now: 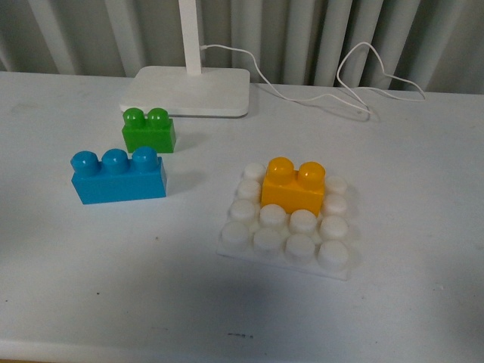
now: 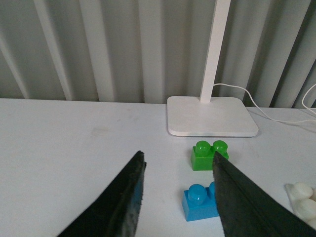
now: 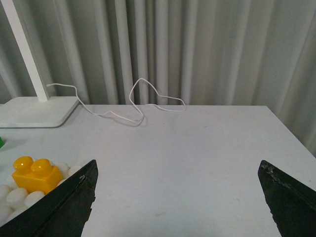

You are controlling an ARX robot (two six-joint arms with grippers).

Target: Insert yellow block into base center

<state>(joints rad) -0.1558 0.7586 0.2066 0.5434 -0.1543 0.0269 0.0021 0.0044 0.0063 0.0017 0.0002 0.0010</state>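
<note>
We are seeing the yellow block (image 1: 293, 186) sitting on the base (image 1: 288, 224), near its middle. It is lying beside our wide-open right claw (image 3: 177, 197), the nearer 1. Our left claw (image 2: 178, 190) is open too.

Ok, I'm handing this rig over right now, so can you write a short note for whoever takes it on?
Left gripper: open, empty, above the table near the blue brick and green brick.
Right gripper: wide open, empty, off to the side of the base.
Yellow block: sitting on the base, over its back middle studs, released.
Done: block placed on the base.
Left: confirm it is fully pressed down; the pictures cannot settle that.
</note>
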